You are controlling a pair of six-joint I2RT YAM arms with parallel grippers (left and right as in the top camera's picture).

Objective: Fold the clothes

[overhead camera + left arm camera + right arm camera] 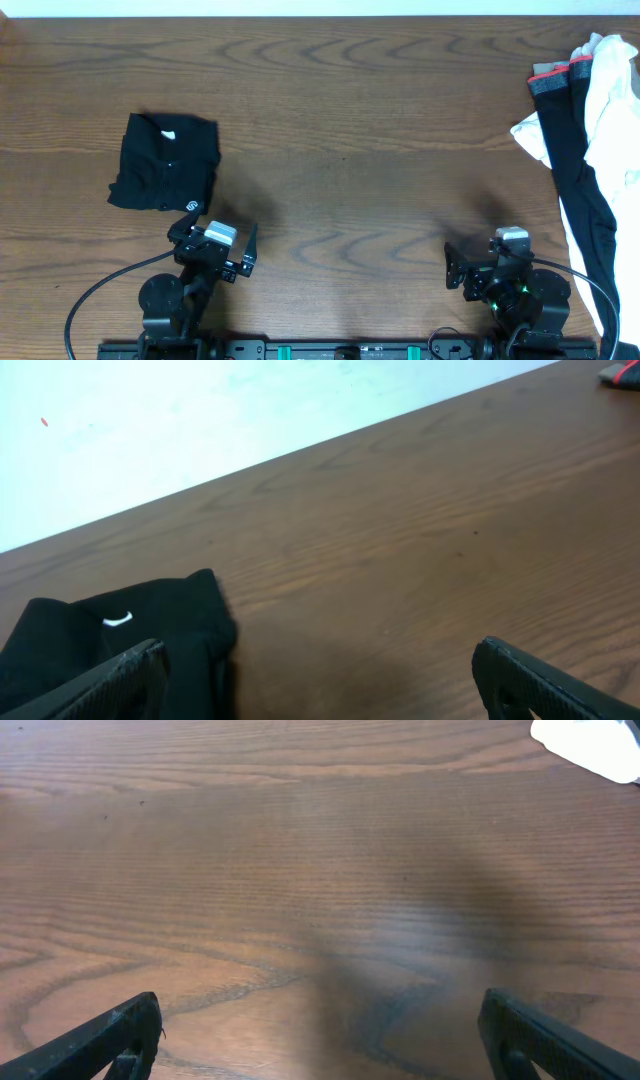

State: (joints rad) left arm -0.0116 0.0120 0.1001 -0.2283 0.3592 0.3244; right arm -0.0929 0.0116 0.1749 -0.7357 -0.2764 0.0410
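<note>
The brown wooden table carries the black T-shirt as a compact folded square at its left (white logo facing up). Just beside its near edge the left gripper gapes empty; a careless forward sweep could snag and unfold it. The right gripper, likewise spread and empty, sits well apart.

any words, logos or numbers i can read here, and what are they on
No text can be read in any view.
T-shirt, logo: a small white swirl mark, no letters legible.
T-shirt, neck label: white, too small to read.
Garment band at the right edge: grey and red, no print visible.
</note>
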